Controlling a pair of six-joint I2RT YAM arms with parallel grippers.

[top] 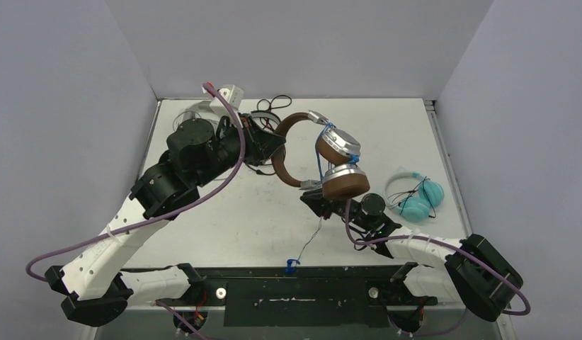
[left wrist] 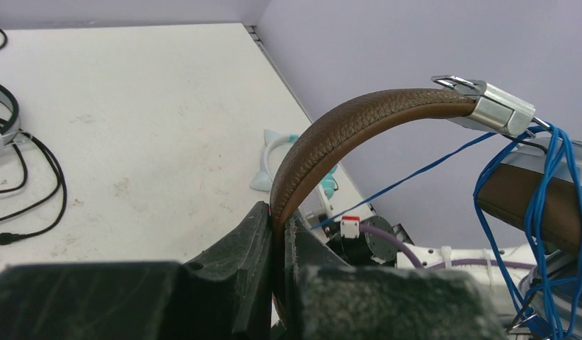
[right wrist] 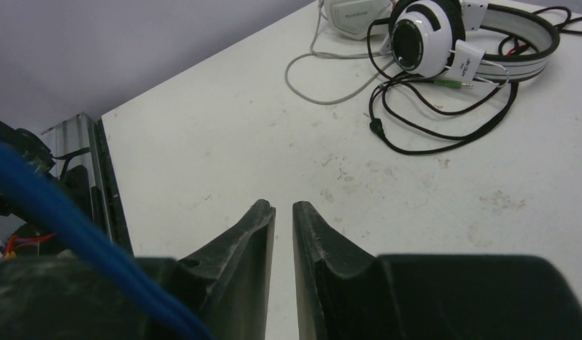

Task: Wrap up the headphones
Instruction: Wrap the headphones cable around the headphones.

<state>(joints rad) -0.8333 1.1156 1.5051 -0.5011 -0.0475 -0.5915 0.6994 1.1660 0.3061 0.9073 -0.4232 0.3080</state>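
Note:
The brown headphones (top: 343, 183) hang in the air over the middle of the table. My left gripper (top: 275, 146) is shut on their leather headband (left wrist: 359, 120), pinched between the fingertips in the left wrist view (left wrist: 277, 214). The blue cable (top: 321, 152) is looped around the earcups (left wrist: 550, 191) and trails down to its plug (top: 293, 266) near the front edge. My right gripper (top: 314, 201) sits just below the lower earcup. Its jaws (right wrist: 283, 207) stand a narrow slit apart with nothing between them. The blue cable (right wrist: 47, 205) passes blurred beside its left finger.
Teal headphones (top: 418, 200) lie at the right (left wrist: 274, 152). Black-and-white headphones (right wrist: 423, 39) with loose black cable (right wrist: 444, 120) lie at the back, partly hidden by my left arm (top: 263, 117). A pale grey headset (right wrist: 355, 13) lies beyond them.

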